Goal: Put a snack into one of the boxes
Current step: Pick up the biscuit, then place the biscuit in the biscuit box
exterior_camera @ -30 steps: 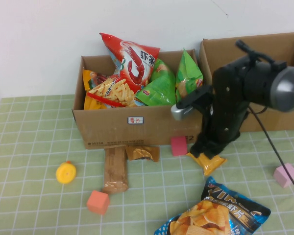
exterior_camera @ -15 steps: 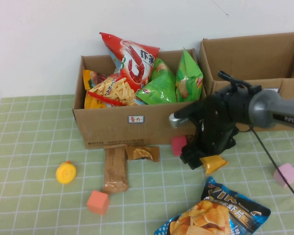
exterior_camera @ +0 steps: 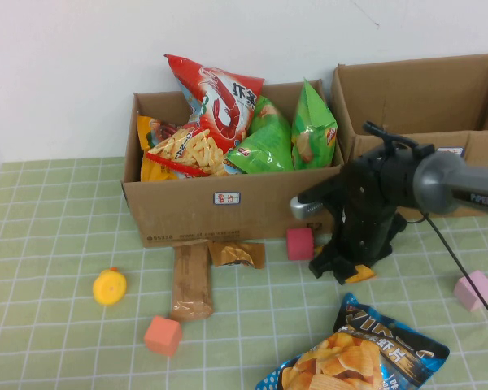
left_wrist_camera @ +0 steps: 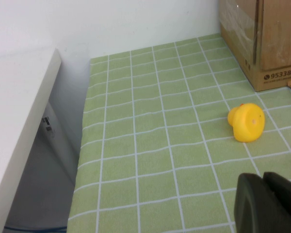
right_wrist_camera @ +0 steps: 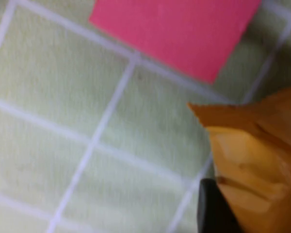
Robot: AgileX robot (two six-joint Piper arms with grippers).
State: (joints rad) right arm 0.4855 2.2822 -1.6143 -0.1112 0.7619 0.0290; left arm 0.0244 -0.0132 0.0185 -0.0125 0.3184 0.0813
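Right gripper [exterior_camera: 342, 272] low over the orange snack packet [exterior_camera: 359, 274] on the cloth by the pink cube [exterior_camera: 300, 243], jaw spread unclear; left gripper [left_wrist_camera: 266, 204] parked near the yellow duck [left_wrist_camera: 246, 122], state unclear; packet looks light, crinkly, slippery; pinch mid-body.

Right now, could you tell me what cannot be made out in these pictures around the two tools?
- Right tool, high view: the arm covers it and most of the orange snack packet, so any grip is hidden.
- Right wrist view: too close; only the packet, a pink block and one dark finger show.
- Left tool, left wrist view: cut off by the frame edge near the yellow duck; absent from the high view.
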